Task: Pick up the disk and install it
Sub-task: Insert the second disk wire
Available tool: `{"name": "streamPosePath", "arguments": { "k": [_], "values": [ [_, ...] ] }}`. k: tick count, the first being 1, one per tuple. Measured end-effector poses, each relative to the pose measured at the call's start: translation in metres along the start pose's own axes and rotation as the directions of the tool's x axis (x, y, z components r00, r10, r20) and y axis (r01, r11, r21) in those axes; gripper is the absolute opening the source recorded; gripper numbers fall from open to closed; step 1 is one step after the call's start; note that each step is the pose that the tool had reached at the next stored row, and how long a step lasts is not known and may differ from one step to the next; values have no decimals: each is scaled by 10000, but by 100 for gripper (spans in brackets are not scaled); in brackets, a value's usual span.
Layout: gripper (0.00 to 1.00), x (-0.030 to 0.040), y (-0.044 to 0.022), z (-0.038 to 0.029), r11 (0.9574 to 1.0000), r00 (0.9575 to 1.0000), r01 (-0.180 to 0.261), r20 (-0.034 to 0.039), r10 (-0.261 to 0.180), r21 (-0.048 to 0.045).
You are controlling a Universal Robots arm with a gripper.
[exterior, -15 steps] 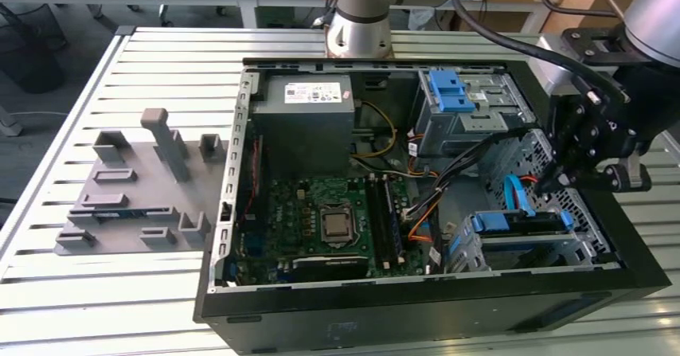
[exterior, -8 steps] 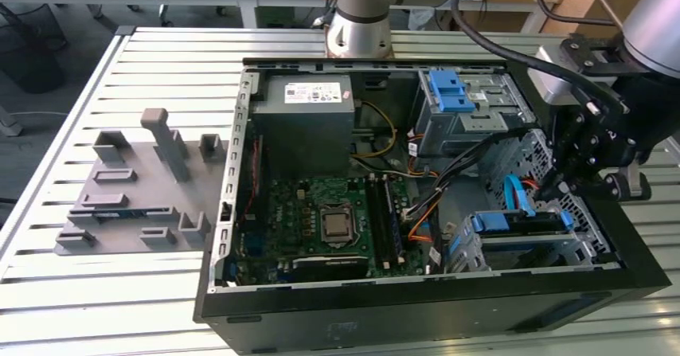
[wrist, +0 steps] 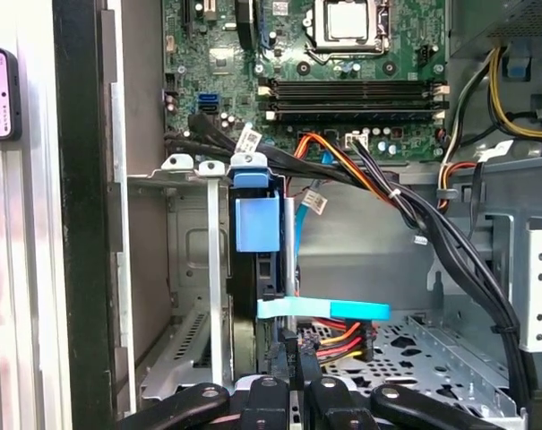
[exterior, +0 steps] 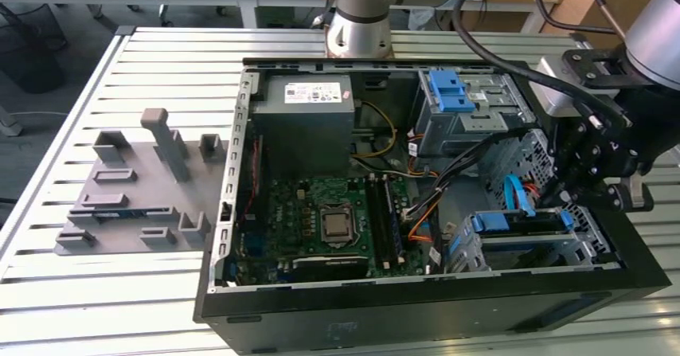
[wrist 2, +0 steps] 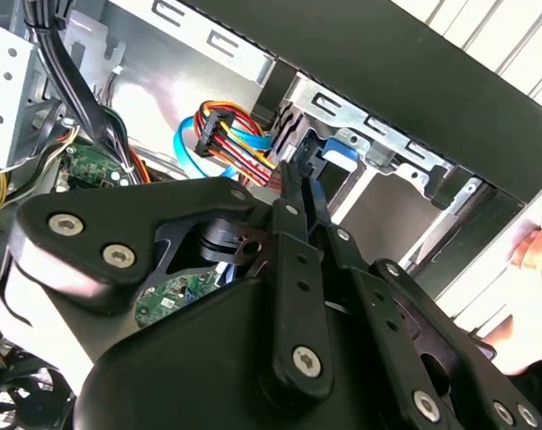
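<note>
The disk [wrist: 254,224], edged by its blue plastic carrier, stands on edge inside the lower drive cage [wrist: 185,269] of the open computer case. In the exterior view the disk [exterior: 518,223] sits in that cage at the front right corner of the case. My gripper [wrist: 293,345] reaches the disk's rear end. Its two thin fingers are closed together on nothing. In the second wrist view the gripper's closed fingertips are near the carrier's blue handle [wrist 2: 338,148]. From outside, the gripper [exterior: 587,197] hangs over the case's right side.
Black, orange and blue cables [wrist: 378,193] cross just beside the disk. The motherboard [exterior: 324,221], the power supply [exterior: 308,109] and an upper cage with a blue latch [exterior: 451,93] fill the case. A grey fixture [exterior: 143,189] lies on the exterior view's left. A person's hand [wrist 2: 532,255] is near the case edge.
</note>
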State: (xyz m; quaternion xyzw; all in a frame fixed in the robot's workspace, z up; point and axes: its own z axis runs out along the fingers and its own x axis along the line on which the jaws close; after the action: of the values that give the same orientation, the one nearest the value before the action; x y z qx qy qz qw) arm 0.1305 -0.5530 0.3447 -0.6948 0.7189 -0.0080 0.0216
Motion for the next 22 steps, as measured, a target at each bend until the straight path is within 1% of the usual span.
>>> {"name": "streamPosePath", "arguments": {
  "k": [2, 6, 13, 17, 22],
  "values": [
    [16, 10, 1, 4, 10000, 10000, 0, 0, 0, -16],
    [16, 13, 1, 14, 10000, 10000, -7, 1, 7, -84],
    [16, 52, -1, 49, 9999, 10000, -24, 6, 24, -131],
    [16, 66, -5, 57, 9998, 10000, -28, 10, 28, -172],
    [16, 76, -11, 72, 9998, 10000, -30, 40, 31, -183]
  ]
}}
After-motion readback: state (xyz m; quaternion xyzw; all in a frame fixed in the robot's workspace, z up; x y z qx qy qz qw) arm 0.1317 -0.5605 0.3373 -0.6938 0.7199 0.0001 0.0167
